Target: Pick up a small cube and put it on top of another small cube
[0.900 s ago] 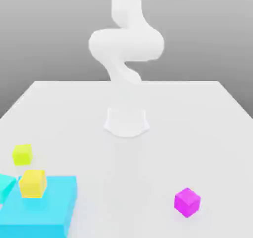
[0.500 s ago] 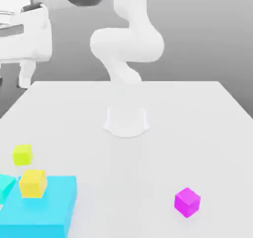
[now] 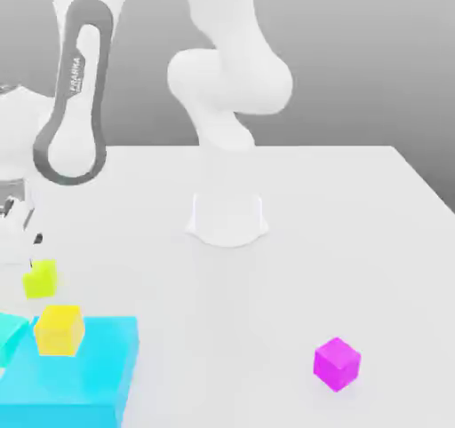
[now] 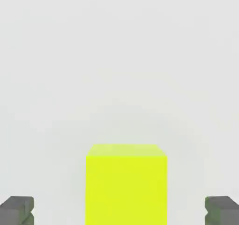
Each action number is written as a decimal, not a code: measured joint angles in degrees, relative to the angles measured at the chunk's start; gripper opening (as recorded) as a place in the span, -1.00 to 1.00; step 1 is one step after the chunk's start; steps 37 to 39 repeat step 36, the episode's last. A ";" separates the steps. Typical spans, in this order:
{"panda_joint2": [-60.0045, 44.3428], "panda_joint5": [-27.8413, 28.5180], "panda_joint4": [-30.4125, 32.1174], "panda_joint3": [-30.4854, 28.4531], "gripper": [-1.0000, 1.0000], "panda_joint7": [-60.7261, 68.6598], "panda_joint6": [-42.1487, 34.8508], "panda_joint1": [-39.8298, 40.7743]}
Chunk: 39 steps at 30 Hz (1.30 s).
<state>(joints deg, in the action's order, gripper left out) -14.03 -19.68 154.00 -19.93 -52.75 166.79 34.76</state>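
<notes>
White table (image 3: pixel 311 240), plain grey backdrop (image 3: pixel 373 53)

A simulated test bench, not a real room: a plain white table (image 3: pixel 338 213) with sharp edges stands before a blank grey gradient backdrop (image 3: pixel 373 53). 1 white arm (image 3: pixel 231 80) rises from a round base (image 3: pixel 227 220) near the table's far edge. The things on it are flat-coloured blocks: yellow (image 3: pixel 40 278), yellow-green (image 3: pixel 59 329), magenta (image 3: pixel 337 363), cyan (image 3: pixel 75 377).
</notes>
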 joint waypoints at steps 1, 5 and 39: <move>-1.60 -1.54 -0.39 2.36 0.00 1.15 1.22 2.02; -5.73 -5.88 -1.43 8.31 -1.00 4.50 4.37 7.01; -4.30 8.86 -16.41 5.42 1.00 -20.72 -11.74 -7.63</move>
